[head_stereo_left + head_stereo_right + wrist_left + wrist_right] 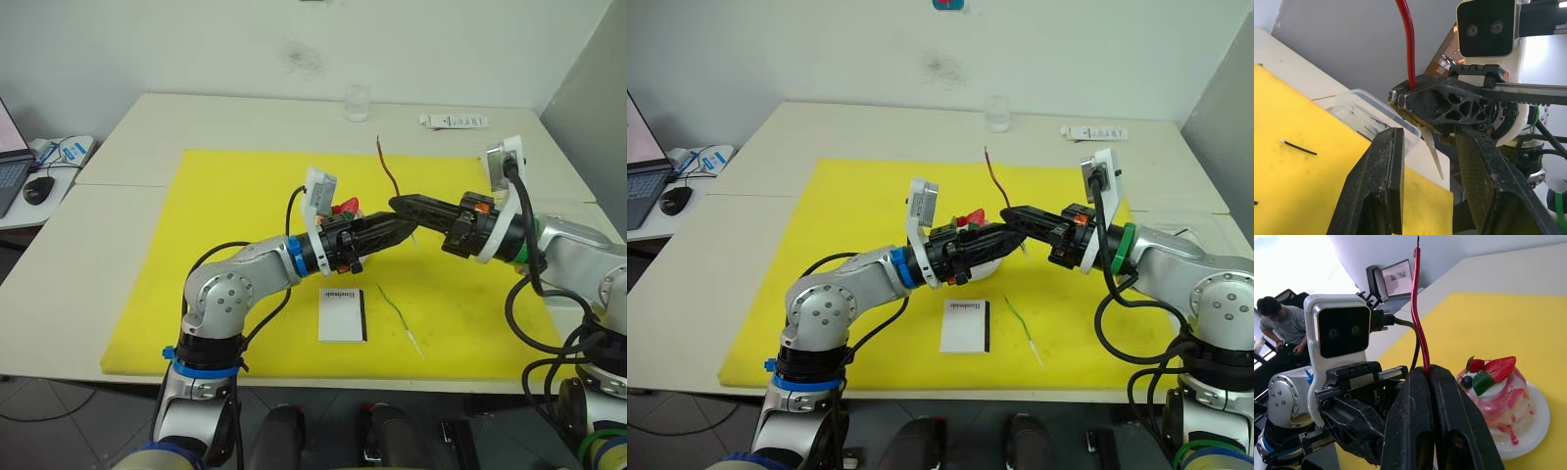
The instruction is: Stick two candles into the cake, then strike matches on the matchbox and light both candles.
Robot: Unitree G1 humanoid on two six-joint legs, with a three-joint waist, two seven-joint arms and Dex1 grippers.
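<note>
- The red candle looks glossy and waxy smooth.
- The right claw has matt black fingers with a grainy, rough plastic surface.
- The cake has shiny pink glaze on a smooth white plate.
- The yellow mat is matt, like foam.
- The matchbox looks like matt white card.
- The counter is smooth, dull cream.

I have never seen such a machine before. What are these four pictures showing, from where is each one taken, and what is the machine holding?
It is a humanoid robot with two arms, each ending in a two-fingered gripper. Two pictures look down from its head; the other two come from cameras on its wrists. The right gripper is shut on the red-brown candle, held beside the cake. The left gripper is open, its fingers either side of the right gripper's tip. On the yellow mat lie the matchbox, the green candle and a match.
</note>
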